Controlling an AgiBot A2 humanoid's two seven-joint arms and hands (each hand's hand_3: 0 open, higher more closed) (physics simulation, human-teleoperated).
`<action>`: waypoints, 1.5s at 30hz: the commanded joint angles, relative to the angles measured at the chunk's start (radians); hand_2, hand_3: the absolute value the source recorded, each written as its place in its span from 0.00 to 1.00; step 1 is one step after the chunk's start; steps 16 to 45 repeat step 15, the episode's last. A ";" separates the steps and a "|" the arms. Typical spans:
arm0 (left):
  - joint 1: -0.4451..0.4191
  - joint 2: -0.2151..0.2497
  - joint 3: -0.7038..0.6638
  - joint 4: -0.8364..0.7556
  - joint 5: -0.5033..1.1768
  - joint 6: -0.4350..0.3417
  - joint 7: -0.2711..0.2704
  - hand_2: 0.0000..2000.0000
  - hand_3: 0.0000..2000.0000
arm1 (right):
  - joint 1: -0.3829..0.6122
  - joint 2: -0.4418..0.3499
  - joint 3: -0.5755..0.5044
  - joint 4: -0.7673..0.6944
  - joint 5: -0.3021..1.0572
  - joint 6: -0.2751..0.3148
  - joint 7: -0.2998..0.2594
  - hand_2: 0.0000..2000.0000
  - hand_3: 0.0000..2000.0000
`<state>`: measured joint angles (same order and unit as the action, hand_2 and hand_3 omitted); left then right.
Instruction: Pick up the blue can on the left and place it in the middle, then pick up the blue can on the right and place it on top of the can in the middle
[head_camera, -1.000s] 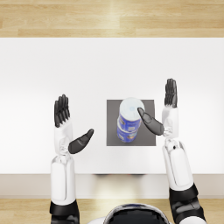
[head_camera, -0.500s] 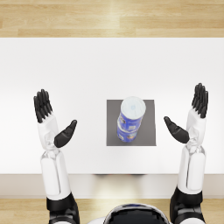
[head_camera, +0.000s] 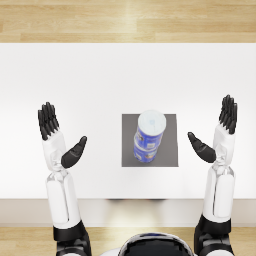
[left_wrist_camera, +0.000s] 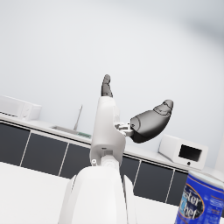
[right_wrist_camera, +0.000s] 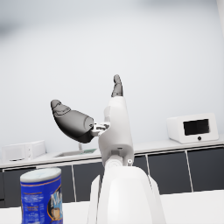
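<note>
- The two blue cans (head_camera: 148, 137) stand stacked on the grey mat (head_camera: 170, 150) in the middle of the white table (head_camera: 100, 75), so the stacking looks done (the top one leans slightly in the head view).
- The left hand (head_camera: 56, 135) and right hand (head_camera: 217, 132) hang well apart from the stack, fingers spread, holding nothing, likely to avoid knocking it.
- Compared with half a second ago, both hands are in about the same place; the stack has not shifted.

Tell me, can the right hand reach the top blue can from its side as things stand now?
Probably yes: the right hand is open beside the top blue can, and only bare white table lies between them.
</note>
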<state>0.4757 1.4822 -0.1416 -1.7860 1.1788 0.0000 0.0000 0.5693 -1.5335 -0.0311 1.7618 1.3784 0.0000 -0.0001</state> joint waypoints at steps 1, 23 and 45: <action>0.000 0.000 0.000 0.000 0.000 0.000 0.000 0.00 0.00 | 0.000 0.000 0.000 0.000 0.000 0.000 0.000 0.00 0.00; 0.000 0.000 0.000 0.000 0.000 0.000 0.000 0.00 0.00 | 0.000 0.000 0.000 0.000 0.000 0.000 0.000 0.00 0.00; 0.000 0.000 0.000 0.000 0.000 0.000 0.000 0.00 0.00 | 0.000 0.000 0.000 0.000 0.000 0.000 0.000 0.00 0.00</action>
